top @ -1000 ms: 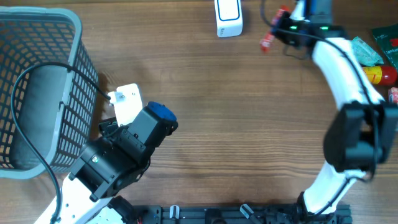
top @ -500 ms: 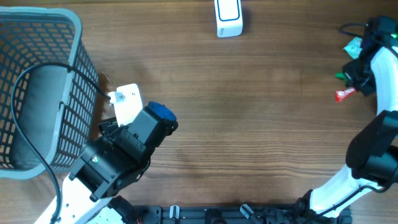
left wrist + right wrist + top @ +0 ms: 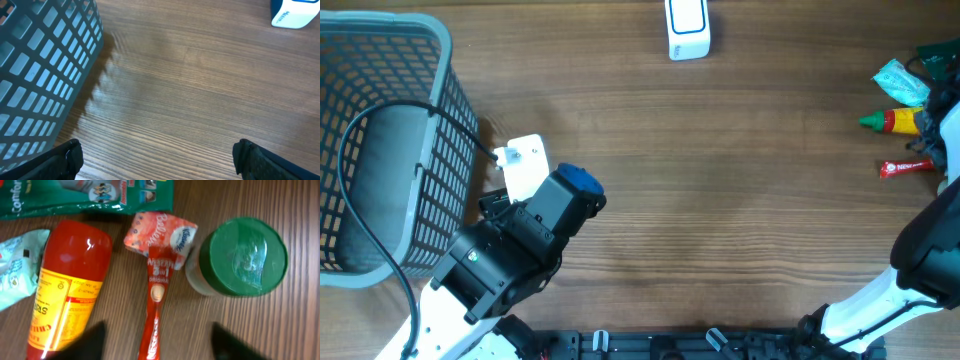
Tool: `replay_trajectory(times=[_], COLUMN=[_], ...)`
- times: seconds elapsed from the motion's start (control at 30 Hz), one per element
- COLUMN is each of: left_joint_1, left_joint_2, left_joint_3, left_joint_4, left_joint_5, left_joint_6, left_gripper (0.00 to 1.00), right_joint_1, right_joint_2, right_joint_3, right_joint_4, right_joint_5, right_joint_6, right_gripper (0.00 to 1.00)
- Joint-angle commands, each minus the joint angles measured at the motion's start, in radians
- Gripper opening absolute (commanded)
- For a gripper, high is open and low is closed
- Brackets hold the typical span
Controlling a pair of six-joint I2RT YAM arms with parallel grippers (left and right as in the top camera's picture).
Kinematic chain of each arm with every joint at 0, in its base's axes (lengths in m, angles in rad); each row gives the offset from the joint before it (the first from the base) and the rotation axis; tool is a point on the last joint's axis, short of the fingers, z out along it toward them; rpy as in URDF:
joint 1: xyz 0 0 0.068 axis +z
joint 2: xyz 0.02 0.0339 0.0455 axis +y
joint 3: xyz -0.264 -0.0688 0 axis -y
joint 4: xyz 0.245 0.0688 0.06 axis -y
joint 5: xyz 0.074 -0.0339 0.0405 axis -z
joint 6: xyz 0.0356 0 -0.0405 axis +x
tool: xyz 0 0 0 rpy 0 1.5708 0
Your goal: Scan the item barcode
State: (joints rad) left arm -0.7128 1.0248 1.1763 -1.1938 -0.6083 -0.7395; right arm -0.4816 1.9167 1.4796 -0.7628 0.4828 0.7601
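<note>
Found right end effector [image 3: 162, 341] released, empty, fingers [image 3: 94, 342] apart. Located sachet [image 3: 156, 300] flat on desk [image 3: 290, 330] directly beneath, long axis running out between those fingers. Noted left end effector [image 3: 159, 159] released too, well apart.

**Colours and patterns across the table**

The table [image 3: 720, 200] is seen as mid-brown wood, lined with fine straight grain. The basket [image 3: 390, 40] is coloured grey-blue, and its walls are patterned with an open square grid. The scanner [image 3: 687, 28] is white, marked with blue. The sachet [image 3: 155, 305] is red and printed with pale lettering. The sauce bottle [image 3: 70, 290] is red, wrapped in a yellow label with red and black print, and tipped by a green cap [image 3: 868, 121]. The jar [image 3: 197, 275] is pale beige under a dark green lid [image 3: 248, 256]. The tissue pack [image 3: 160, 234] is orange-red and white. The green packet [image 3: 85, 195] is printed with white lettering. The teal packet [image 3: 17, 265] is pale.
</note>
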Motion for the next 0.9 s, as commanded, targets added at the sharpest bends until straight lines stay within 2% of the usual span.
replay_trajectory(times=[0.0, 0.1, 0.17, 0.37, 0.6, 0.87], left_joint_1=[-0.003, -0.003, -0.003, -0.003, -0.003, -0.003], left_joint_2=[0.003, 0.003, 0.003, 0.003, 0.003, 0.003], left_joint_3=[0.001, 0.001, 0.001, 0.001, 0.001, 0.001], left_joint_4=[0.000, 0.000, 0.000, 0.000, 0.000, 0.000], left_joint_5=[-0.010, -0.010, -0.010, -0.010, -0.010, -0.010], left_joint_6=[-0.013, -0.013, -0.013, -0.013, -0.013, -0.013], left_gripper=[1.00, 1.00, 1.00, 1.00, 1.00, 1.00], right_joint_1=[0.011, 0.013, 0.018, 0.054, 0.070, 0.070], right_joint_2=[-0.020, -0.061, -0.129, -0.349, -0.614, -0.755], right_joint_3=[0.013, 0.026, 0.028, 0.028, 0.028, 0.027], right_joint_4=[-0.007, -0.006, 0.012, 0.012, -0.084, -0.242], right_joint_5=[-0.053, -0.178, -0.327, -0.493, -0.765, -0.798], right_joint_6=[-0.054, -0.072, -0.123, -0.236, -0.260, -0.261], right_gripper=[0.89, 0.94, 0.99, 1.00, 1.00, 1.00])
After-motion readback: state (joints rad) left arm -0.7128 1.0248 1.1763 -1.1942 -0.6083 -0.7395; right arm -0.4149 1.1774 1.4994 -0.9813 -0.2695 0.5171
